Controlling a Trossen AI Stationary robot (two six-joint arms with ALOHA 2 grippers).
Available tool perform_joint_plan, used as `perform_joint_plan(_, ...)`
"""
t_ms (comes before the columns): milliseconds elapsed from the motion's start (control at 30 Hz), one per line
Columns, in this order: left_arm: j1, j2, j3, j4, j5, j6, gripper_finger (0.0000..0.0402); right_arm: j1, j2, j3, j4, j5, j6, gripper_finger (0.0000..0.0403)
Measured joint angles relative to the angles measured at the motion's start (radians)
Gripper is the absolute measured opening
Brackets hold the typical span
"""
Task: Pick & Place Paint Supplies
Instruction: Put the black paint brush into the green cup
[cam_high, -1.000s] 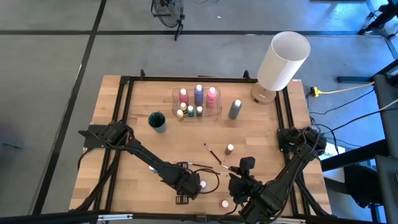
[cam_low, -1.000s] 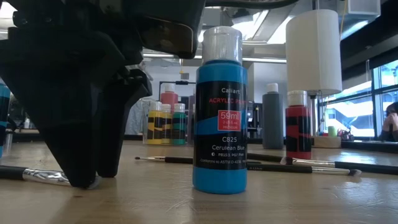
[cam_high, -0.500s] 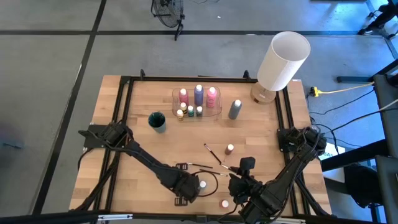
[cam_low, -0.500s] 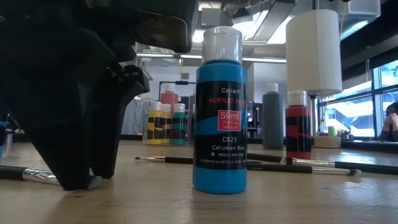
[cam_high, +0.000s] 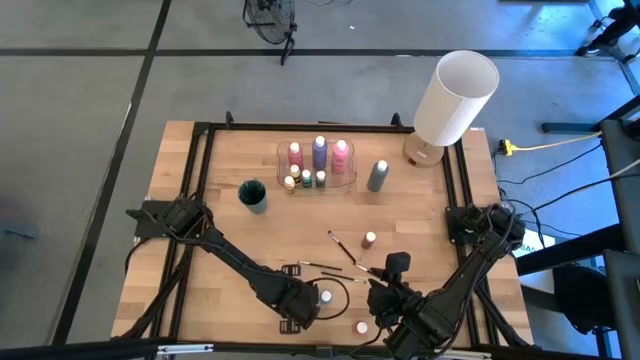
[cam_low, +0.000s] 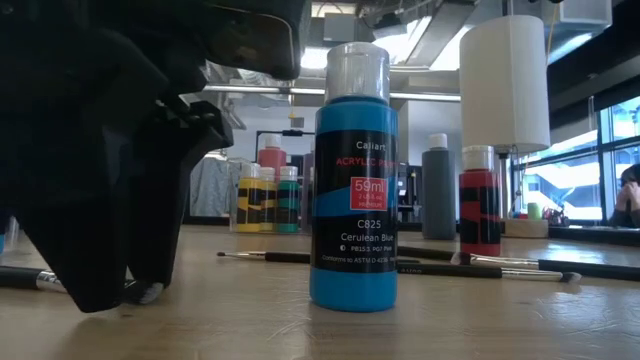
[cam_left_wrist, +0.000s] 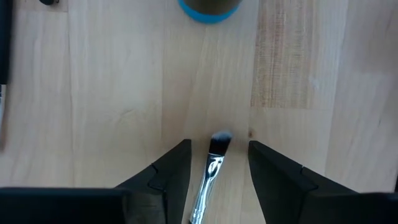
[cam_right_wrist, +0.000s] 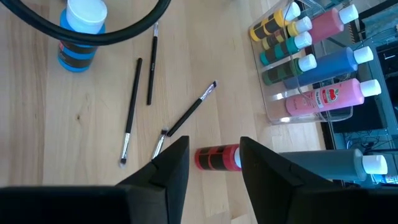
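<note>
A: Where is the left gripper (cam_left_wrist: 217, 163)?

B: It is low over the bench (cam_high: 230, 215), near the front edge. Its two fingers are spread, one on each side of a paintbrush (cam_left_wrist: 211, 171) that lies flat on the wood. If the fingers touch the brush, I cannot tell.

A: And the blue bottle?

B: The blue paint bottle (cam_low: 353, 175) stands upright just beside that gripper, also near the front edge.

A: The right gripper (cam_right_wrist: 214, 158)?

B: It hangs above the front right part of the bench, fingers spread, holding nothing. Under it are a small red bottle (cam_right_wrist: 217, 157) and more brushes (cam_right_wrist: 131, 110).

A: The other bottles?

B: They stand in a clear tray (cam_high: 352, 180) near the back edge. A grey bottle (cam_high: 377, 176) stands beside the tray, and the white lamp (cam_high: 453, 97) is at the back right corner.
</note>
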Motion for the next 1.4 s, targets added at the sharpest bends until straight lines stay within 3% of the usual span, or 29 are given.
perform_joint_plan(1400,0.001,0.0,0.001,-0.014,0.009,-0.042,0.0007,0.0,0.0,0.0,0.0,-0.007,0.0,0.0144)
